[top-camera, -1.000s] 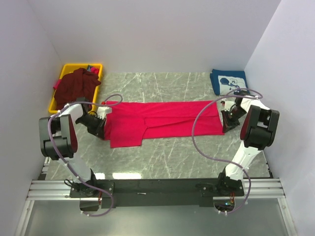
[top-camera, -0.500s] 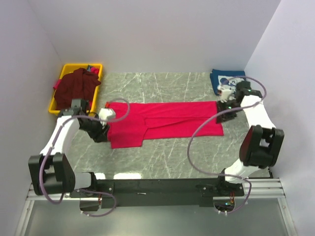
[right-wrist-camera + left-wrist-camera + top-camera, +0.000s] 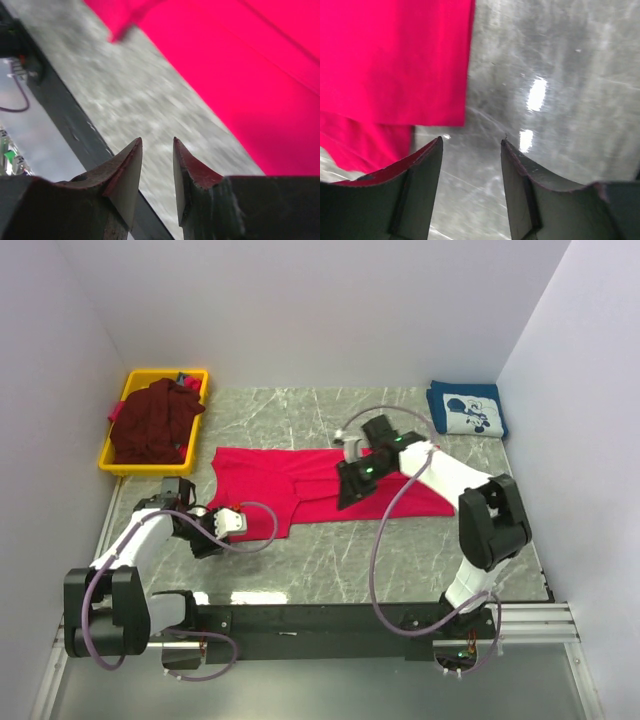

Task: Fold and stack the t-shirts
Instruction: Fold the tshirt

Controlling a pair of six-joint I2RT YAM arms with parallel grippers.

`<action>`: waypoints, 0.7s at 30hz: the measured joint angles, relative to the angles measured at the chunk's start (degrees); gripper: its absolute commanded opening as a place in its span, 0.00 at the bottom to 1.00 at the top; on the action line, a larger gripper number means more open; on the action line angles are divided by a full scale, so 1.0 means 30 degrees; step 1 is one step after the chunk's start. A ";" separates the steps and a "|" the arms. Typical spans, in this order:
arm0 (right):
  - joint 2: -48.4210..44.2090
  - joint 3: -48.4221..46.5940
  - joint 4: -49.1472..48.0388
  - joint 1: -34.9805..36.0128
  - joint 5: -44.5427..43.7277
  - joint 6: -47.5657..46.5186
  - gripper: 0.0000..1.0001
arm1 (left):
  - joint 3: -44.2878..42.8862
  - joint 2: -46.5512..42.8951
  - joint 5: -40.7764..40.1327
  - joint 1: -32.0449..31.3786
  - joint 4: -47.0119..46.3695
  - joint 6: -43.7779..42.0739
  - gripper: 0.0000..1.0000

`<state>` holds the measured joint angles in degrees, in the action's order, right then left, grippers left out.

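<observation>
The crimson-red t-shirt lies spread flat across the middle of the table; it also shows in the left wrist view and the right wrist view. My left gripper hovers just off the shirt's near-left corner, open, with only bare table between its fingers. My right gripper hangs over the shirt's near edge around its middle, open and empty. The navy t-shirt with white print lies folded at the far right. The dark maroon t-shirt is heaped in a bin.
A yellow bin stands at the far left corner with the maroon shirt in it. White walls close in the left, back and right. The black rail with the arm bases runs along the near edge.
Both grippers have opened and let go of the red shirt's ends. The right arm swung left from the shirt's right end to its middle. The left arm drew back toward the near edge.
</observation>
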<state>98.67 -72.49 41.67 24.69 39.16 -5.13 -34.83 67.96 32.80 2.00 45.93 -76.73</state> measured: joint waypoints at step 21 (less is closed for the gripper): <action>0.5581 -0.0022 -0.8801 0.7876 -0.2098 0.9333 0.43 | 0.1377 -0.0321 -0.0219 -0.2208 -0.3330 -0.1231 0.45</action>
<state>115.42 -72.55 15.27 48.31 32.86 22.87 -30.70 67.00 32.14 -4.62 35.94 -80.42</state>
